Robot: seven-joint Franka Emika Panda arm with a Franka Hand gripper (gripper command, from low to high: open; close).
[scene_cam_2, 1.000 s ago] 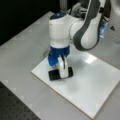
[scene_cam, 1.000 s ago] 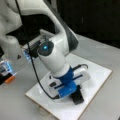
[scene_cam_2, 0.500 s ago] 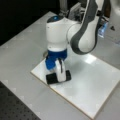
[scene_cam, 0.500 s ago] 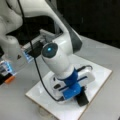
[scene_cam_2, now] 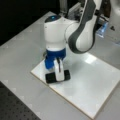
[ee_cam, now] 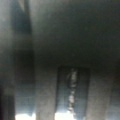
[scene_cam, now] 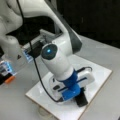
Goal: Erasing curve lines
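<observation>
On the flat white rectangular board, the gripper is clamped on a black block eraser, pressing it down.

Gripper with the black block eraser has slid along the white rectangular board since 1.0 s ago: toward the board's near-left corner in a front view, toward the lower-right edge in a front view. Arm followed.
</observation>
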